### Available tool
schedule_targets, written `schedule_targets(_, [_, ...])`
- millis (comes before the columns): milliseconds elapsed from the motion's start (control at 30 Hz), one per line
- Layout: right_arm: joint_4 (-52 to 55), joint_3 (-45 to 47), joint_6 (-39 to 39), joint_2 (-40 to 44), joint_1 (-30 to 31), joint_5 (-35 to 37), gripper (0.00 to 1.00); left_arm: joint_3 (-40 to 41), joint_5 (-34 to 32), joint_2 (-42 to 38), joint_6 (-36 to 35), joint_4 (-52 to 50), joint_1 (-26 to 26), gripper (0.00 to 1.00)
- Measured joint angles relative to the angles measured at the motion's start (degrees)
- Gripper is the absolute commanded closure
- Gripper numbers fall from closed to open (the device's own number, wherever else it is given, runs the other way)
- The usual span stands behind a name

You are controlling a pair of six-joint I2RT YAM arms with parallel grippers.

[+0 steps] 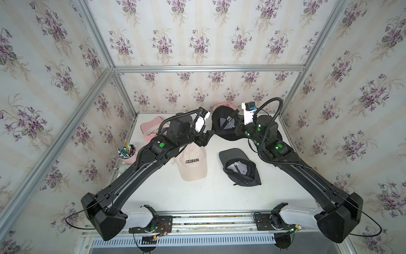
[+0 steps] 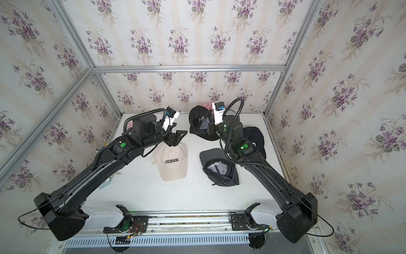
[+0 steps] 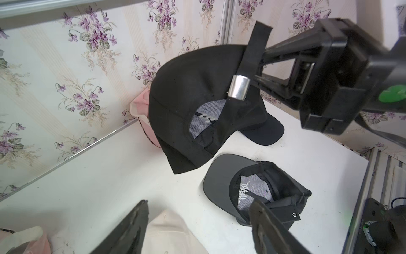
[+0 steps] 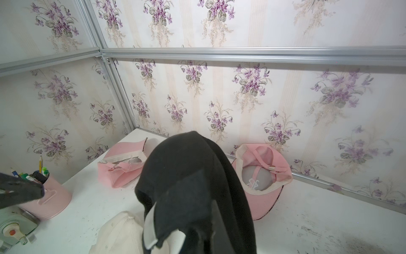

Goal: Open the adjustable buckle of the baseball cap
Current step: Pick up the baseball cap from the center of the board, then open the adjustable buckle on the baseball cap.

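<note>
The black baseball cap (image 1: 222, 123) (image 2: 197, 123) hangs lifted above the back of the table, its inside facing the top views. In the left wrist view its back strap (image 3: 257, 46) runs through a silver buckle (image 3: 238, 88), and the free end sticks out past it. My right gripper (image 3: 256, 72) (image 1: 238, 128) is shut on the strap right beside the buckle. In the right wrist view the cap (image 4: 189, 180) drapes over and hides the jaws. My left gripper (image 1: 207, 137) (image 2: 180, 137) (image 3: 198, 204) is open and empty, apart from the black cap, above a beige cap.
A beige COLORADO cap (image 1: 193, 165) lies mid-table, with an upturned dark grey cap (image 1: 239, 169) to its right. Pink caps sit at the back left (image 1: 149, 129) and back wall (image 4: 261, 176). A pink pen cup (image 1: 127, 154) stands left. Another black cap (image 2: 254, 136) lies under my right arm.
</note>
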State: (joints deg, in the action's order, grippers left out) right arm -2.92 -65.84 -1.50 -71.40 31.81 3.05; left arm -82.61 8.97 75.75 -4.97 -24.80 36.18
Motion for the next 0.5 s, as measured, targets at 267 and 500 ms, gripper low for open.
schedule_targets(267, [0.1,2.6,3.0,1.8,0.0,-1.0,1.00,-11.4,5.7,6.9,-0.7,0.6,0.1,0.27])
schedule_targets(500, [-0.7,4.0,4.3,3.8,0.0,-2.5,1.00,-19.5,13.6,15.1,2.1,0.8,0.1,0.27])
